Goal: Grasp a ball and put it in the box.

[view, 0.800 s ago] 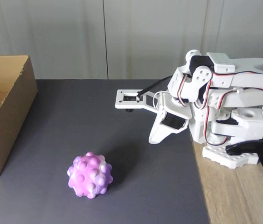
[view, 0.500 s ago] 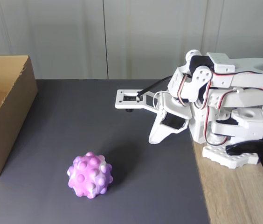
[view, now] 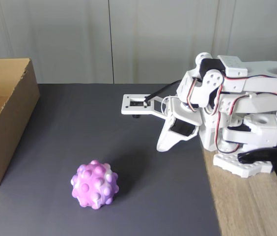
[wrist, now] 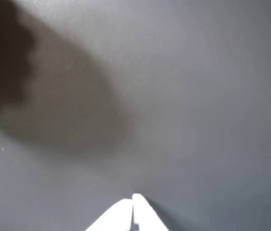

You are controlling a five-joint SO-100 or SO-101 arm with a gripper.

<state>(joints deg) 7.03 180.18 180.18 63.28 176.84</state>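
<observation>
The arm is folded back over its base at the mat's right edge in the fixed view, so the gripper (view: pixel 162 146) is held nearly level over the dark mat (view: pixel 143 196), well apart from the ball (view: pixel 95 185), which lies untouched on the mat right of the box (view: pixel 11 113). In the wrist view the white fingertips (wrist: pixel 138 204) are seen pressed together, clenched on nothing.

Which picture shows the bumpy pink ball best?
The fixed view: the whole ball sits in plain sight on the dark mat. The wrist view shows none of the ball itself, just blurry mat and the pincer tips.
</observation>
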